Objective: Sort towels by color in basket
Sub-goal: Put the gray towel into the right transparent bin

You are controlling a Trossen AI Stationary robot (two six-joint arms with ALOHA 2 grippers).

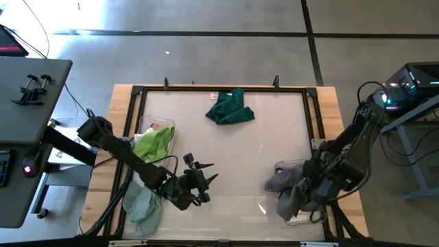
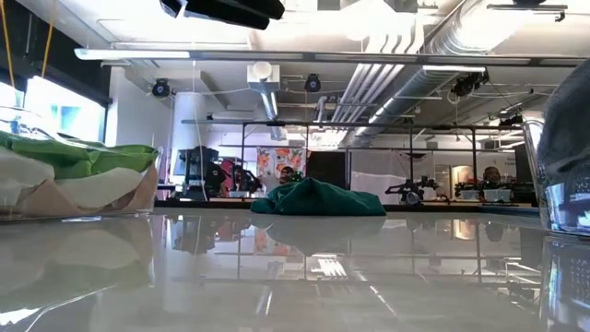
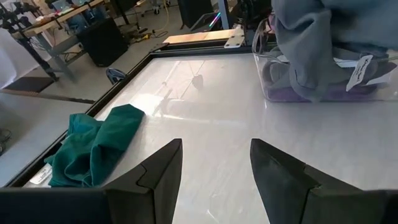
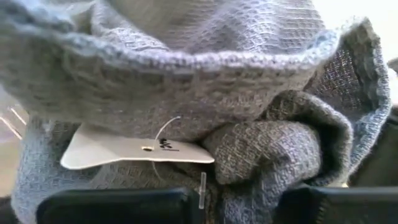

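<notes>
- We see a white table point(image 1: 226, 147) from above, ringed by a black frame point(image 1: 223, 89), with one dark arm entering from each side.
- The left claw point(image 1: 204, 180) sits high over the near middle of the table, its two fingers point(image 3: 158, 177) spread apart with nothing between them.
- Ahead of that claw the tabletop is bare and glossy, open all the way to the far frame edge.
- A dark green towel point(image 3: 93, 146) lies crumpled far ahead of the left claw, close to the far frame edge, touching nothing else.
- Behind the left claw, along its own arm, a clear bin point(image 1: 156, 137) holds a lime green towel point(image 1: 153, 144), and a pale teal towel point(image 1: 143, 207) lies near the table's front corner.
- The right claw point(image 1: 317, 184) is at the right edge of the table, closed tight on a grey towel point(image 4: 205, 81) that fills its wrist view, a paper tag point(image 4: 134, 151) hanging from the cloth.
- Just beneath that claw stands a clear container point(image 3: 323, 78) with grey and purple cloth inside; the grey towel drapes over its rim.
- Between the two claws the table surface is clear.
</notes>
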